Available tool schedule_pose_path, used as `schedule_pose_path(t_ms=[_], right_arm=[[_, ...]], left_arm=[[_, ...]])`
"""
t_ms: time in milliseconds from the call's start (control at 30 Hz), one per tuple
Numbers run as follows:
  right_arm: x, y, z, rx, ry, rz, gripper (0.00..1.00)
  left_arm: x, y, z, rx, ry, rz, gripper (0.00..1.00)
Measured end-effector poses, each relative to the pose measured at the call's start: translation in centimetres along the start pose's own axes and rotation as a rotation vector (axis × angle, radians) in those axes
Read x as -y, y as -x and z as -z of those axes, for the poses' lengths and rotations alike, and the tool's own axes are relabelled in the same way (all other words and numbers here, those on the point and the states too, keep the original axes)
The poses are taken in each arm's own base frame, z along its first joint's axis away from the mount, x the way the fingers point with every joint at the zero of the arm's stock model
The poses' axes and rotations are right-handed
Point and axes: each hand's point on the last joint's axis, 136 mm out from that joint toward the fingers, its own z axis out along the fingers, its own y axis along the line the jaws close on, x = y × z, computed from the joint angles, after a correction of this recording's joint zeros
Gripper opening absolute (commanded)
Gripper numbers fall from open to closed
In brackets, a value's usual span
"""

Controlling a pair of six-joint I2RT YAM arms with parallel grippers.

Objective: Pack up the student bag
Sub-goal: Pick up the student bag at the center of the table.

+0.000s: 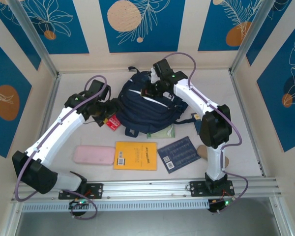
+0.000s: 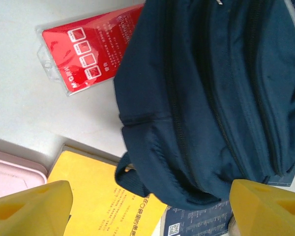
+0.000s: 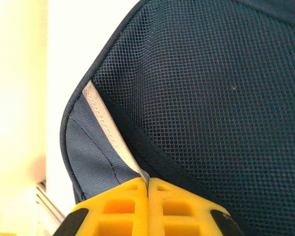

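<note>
The student bag (image 1: 142, 110), dark navy with thin white stripes, lies at the back middle of the table. My right gripper (image 1: 150, 91) sits on its top; in the right wrist view its yellow fingers (image 3: 123, 206) are shut on a white-grey strip (image 3: 108, 128) at the edge of the bag's mesh panel (image 3: 211, 98). My left gripper (image 1: 110, 109) hovers at the bag's left side, open. In the left wrist view its yellow fingertips (image 2: 34, 206) stand wide apart, nothing between them, above the bag's corner (image 2: 211, 98) and a yellow book (image 2: 103, 201).
A red packet (image 1: 113, 122) lies by the bag's left edge. In front lie a pink pencil case (image 1: 93, 155), the yellow book (image 1: 135, 155) and a navy booklet (image 1: 179, 153). A green item (image 1: 163, 132) peeks from under the bag. A tan object (image 1: 204, 151) rests near the right arm.
</note>
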Motion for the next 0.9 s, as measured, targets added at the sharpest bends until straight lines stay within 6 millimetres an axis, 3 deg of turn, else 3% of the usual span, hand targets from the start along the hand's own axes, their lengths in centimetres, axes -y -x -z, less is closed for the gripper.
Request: schedule_pose_path(t_ms=[233,367,500,733,900], right_arm=[[-2.7,-1.9,-1.5,-0.016,0.066,-0.213,0.0],[-3.1,-3.4,-2.7,-0.046,0.128,-0.319,0.0],[-2.8,-4.5,-3.8,-0.062,0.177,-0.412,0.0],[-3.4,-4.6,-3.9,-0.059,0.289,-0.53,0.0],[-4.5,-4.0,-3.5,-0.055,0.338,-0.557,0.0]], left_arm=[[2.6,1.1,0.6,0.004,-0.056,-0.048,0.83],[3.4,1.1,0.5,-0.003,-0.087,-0.038,0.81],[3.8,0.9,-0.9,-0.039,-0.098,0.0,0.74],[1.3,-0.8,-4.7,-0.109,-0.046,0.079,0.59],[0.4,-1.1,-6.2,-0.115,-0.038,0.123,0.5]])
